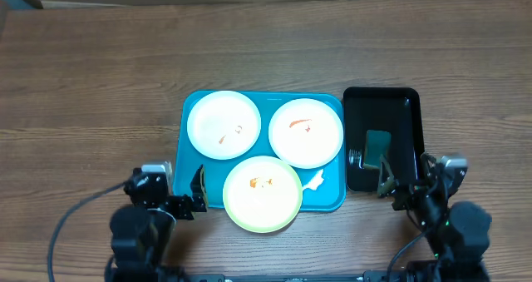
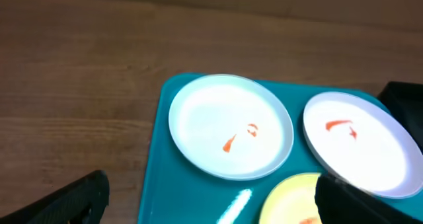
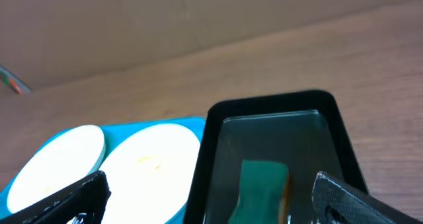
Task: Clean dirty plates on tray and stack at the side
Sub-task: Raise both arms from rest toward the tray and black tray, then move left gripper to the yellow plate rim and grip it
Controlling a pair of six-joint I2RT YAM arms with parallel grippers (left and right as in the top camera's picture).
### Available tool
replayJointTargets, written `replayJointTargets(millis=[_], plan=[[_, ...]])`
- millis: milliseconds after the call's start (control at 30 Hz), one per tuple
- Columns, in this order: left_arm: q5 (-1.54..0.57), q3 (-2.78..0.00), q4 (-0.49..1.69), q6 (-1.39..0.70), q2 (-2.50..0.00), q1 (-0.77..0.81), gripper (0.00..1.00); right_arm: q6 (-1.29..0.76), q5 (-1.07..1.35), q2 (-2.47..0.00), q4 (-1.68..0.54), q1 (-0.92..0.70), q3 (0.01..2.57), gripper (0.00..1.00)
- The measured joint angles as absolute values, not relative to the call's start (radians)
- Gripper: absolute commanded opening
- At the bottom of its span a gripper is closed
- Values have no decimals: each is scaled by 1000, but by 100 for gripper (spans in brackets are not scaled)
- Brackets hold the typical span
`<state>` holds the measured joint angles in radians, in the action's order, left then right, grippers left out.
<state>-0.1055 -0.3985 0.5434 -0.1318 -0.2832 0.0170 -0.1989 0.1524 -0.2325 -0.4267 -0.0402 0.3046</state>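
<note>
At the 7 o'clock corner of the turquoise tray (image 1: 332, 200): your left gripper (image 1: 198, 190), fingers spread wide, holding nothing. At 4 o'clock of the green sponge (image 1: 378, 146): your right gripper (image 1: 385, 180), likewise spread wide and empty, over the near rim of the black tray (image 1: 413, 99). Item: turquoise tray, mid-table, carrying all three plates, none stacked. Item: white plate (image 1: 224, 125) at its 10 o'clock, orange-red smears near centre. Item: second white plate (image 1: 306, 132) at 2 o'clock, two smears. Item: yellow-green plate (image 1: 263, 194) at 6 o'clock, smeared, overhanging the near rim. Item: black tray, just beside the turquoise one at its 3 o'clock, on the wooden table (image 1: 100, 82).
</note>
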Motion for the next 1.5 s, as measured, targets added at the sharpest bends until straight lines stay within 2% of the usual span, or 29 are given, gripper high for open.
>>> replayJointTargets(millis=[267,400,733,867,1000,1067,1300,1433,1500], plan=[[-121,-715,836,-132,-599,17,100,-207,171,-603,-677,-40,638,100],[-138,-836,917,-132,-743,17,100,-204,176,-797,-784,-40,785,100],[-339,-910,973,-131,-931,17,99,-201,195,-1052,-836,-40,873,100],[-353,-910,999,-131,-998,17,86,-201,195,-1070,-832,-40,873,100],[-356,-910,1002,-124,-1074,24,80,-200,195,-1071,-829,-40,873,100],[-353,-910,1006,-124,-1131,42,73,-201,196,-1071,-830,-40,873,100],[-320,-910,987,-124,-1329,128,66,-200,195,-1071,-825,-40,873,100],[-286,-910,976,-123,-1439,166,55,-200,196,-1071,-823,-40,873,100],[-269,-910,974,-124,-1491,173,45,-200,195,-1071,-823,-40,873,100]])
